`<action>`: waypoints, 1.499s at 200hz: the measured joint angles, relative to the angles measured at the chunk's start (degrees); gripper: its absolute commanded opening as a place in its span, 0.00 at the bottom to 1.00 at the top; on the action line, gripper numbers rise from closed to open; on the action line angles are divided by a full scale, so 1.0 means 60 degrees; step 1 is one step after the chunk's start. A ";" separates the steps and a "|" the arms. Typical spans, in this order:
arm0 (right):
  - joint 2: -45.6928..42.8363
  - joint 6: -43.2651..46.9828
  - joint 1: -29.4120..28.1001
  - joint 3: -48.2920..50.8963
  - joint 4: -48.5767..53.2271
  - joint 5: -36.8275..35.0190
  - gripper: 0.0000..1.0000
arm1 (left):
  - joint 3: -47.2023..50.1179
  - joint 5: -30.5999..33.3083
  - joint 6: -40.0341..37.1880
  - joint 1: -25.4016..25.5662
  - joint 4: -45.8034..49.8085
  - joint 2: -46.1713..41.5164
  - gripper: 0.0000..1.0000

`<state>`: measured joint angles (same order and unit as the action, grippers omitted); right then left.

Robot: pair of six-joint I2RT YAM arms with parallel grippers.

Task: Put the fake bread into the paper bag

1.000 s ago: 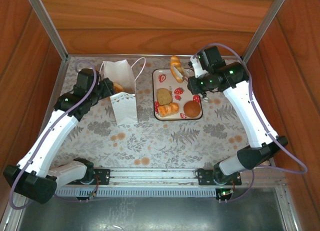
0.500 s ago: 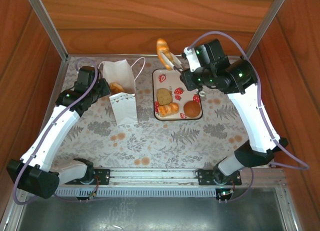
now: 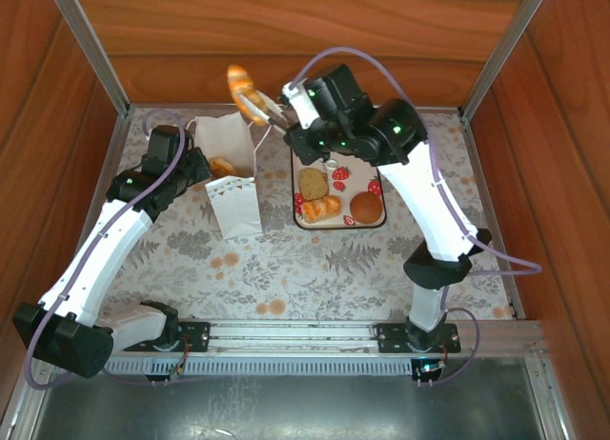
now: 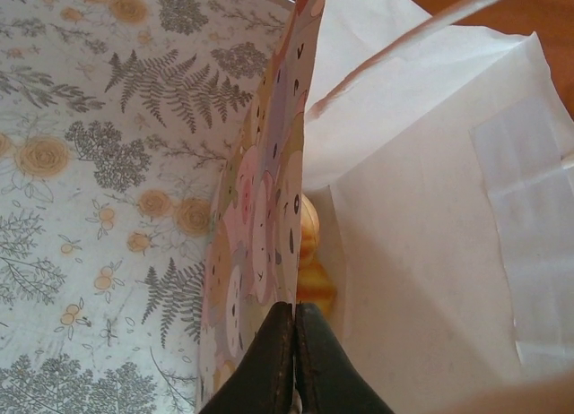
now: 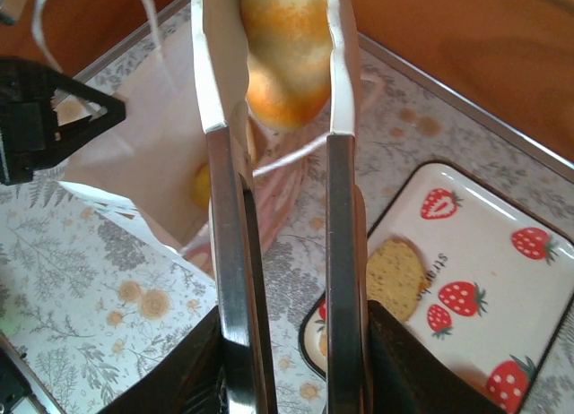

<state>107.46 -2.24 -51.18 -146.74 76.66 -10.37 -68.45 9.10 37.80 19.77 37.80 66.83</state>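
Note:
My right gripper (image 3: 289, 117) (image 5: 289, 342) is shut on the thin metal tongs (image 3: 262, 109) (image 5: 231, 253). The tong tips pinch a golden-orange croissant (image 3: 240, 81) (image 5: 282, 47) in the air, above the far right edge of the paper bag (image 3: 229, 164) (image 5: 134, 154). The bag stands open, with a pastry (image 3: 223, 165) (image 4: 309, 253) inside. My left gripper (image 3: 203, 164) (image 4: 295, 311) is shut on the bag's left wall (image 4: 260, 217). A brown slice (image 3: 313, 182) (image 5: 395, 275), another croissant (image 3: 322, 208) and a round bun (image 3: 365, 207) lie on the tray.
The white strawberry-printed tray (image 3: 340, 145) (image 5: 502, 208) sits just right of the bag. The bag's cord handle (image 3: 270, 126) loops up near the tongs. Wooden walls close in the back and both sides of the fern-patterned table (image 3: 315, 269).
My right arm has swung left, carrying the tongs and croissant from the tray's far edge to above the bag's rim. My left gripper has closed on the bag.

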 measured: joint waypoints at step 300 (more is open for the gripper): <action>0.1690 0.0718 -0.1151 -0.0040 0.0805 -0.1300 0.39 | -0.0015 0.0044 -0.0168 0.0000 -0.0117 0.0138 0.01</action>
<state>117.60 2.07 -58.08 -146.98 81.49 -18.17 -68.53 9.37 36.80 19.77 37.10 67.66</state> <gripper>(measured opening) 0.388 0.055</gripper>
